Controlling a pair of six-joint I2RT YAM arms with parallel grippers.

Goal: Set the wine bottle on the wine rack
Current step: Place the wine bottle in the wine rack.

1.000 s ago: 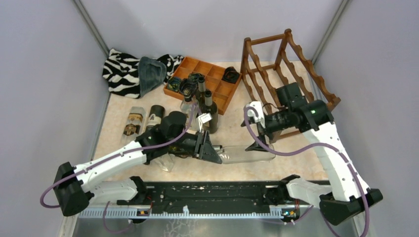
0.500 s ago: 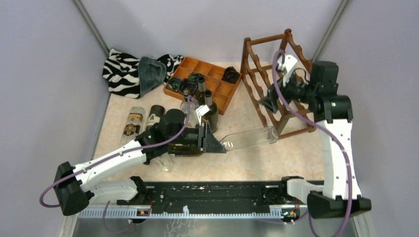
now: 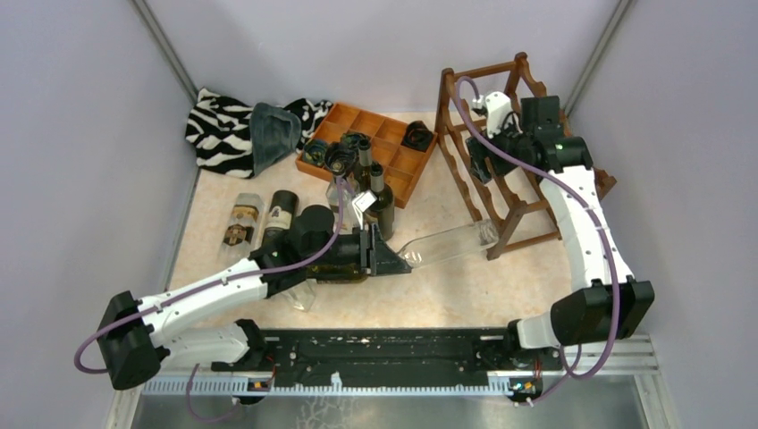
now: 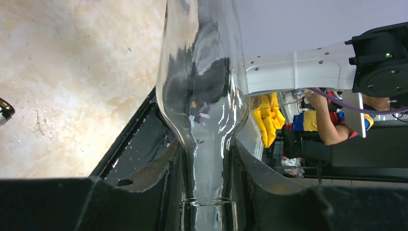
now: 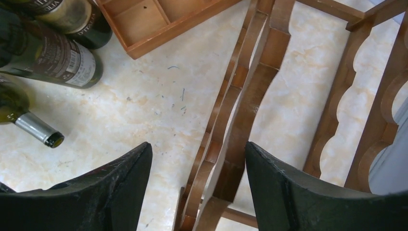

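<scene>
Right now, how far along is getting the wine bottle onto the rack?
Done: the left gripper is shut on the neck of the clear wine bottle, whose base sits near the lower front post of the wine rack. In hand: the right gripper, jaws open, straddles a rack rail, perhaps to steady it. Left: seating the bottle in a scalloped cradle.

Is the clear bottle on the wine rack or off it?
Off. The clear bottle lies sideways, neck clamped in the left gripper, base beside the front foot of the wine rack, on no rail.
</scene>
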